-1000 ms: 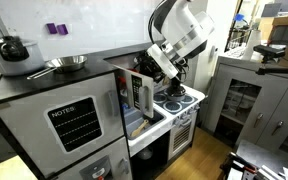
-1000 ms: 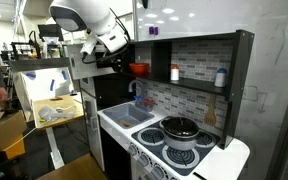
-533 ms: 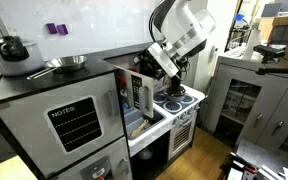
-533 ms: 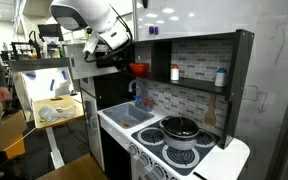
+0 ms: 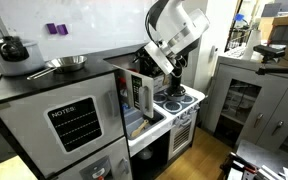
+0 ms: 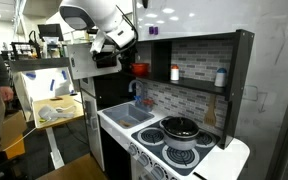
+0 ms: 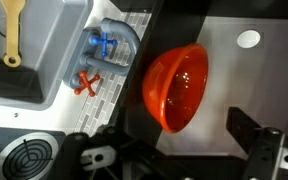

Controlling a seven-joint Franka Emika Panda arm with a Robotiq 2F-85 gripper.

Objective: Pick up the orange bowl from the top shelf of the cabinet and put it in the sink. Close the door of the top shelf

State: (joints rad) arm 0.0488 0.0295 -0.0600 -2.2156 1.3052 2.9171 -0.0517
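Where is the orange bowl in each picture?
In an exterior view: orange bowl left of centre, in the cabinet.
In an exterior view: partly seen; the cabinet hides the rest.
Wrist view: bowl at centre.
Shared landmark: the stove, in all three.

The arm (image 6: 99, 18) is lifting slightly and swinging toward the cabinet (image 6: 242, 70), easing the wide-open gripper (image 6: 112, 62) a little nearer the orange bowl (image 6: 139, 69).

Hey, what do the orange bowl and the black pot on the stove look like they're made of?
Bowl: probably plastic, with a glossy finish; it shows bright highlights and an even orange colour. Pot: dark with a dull sheen, perhaps metal or plastic; it is too small to tell.
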